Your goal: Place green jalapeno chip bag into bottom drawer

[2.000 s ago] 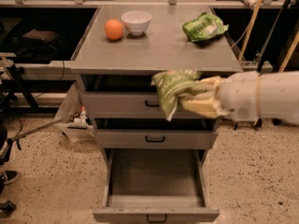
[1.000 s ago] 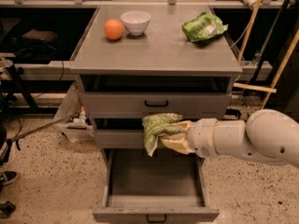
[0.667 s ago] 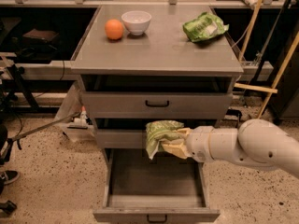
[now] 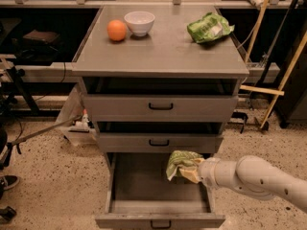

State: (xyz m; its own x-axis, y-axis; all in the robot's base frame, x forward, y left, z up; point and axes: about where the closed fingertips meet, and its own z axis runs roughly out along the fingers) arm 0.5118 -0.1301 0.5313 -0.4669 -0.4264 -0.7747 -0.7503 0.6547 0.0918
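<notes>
Gripper (image 4: pixel 193 172) clamped on the green jalapeno chip bag (image 4: pixel 179 160).
The bag is held over the right rear part of the pulled-out bottom drawer (image 4: pixel 144 188), just below the middle drawer (image 4: pixel 158 142).

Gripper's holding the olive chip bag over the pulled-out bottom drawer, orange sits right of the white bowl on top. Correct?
Not quite. The camera view shows the orange left of the white bowl, not right. Otherwise yes: the gripper holds the green jalapeno chip bag over the pulled-out bottom drawer.
</notes>
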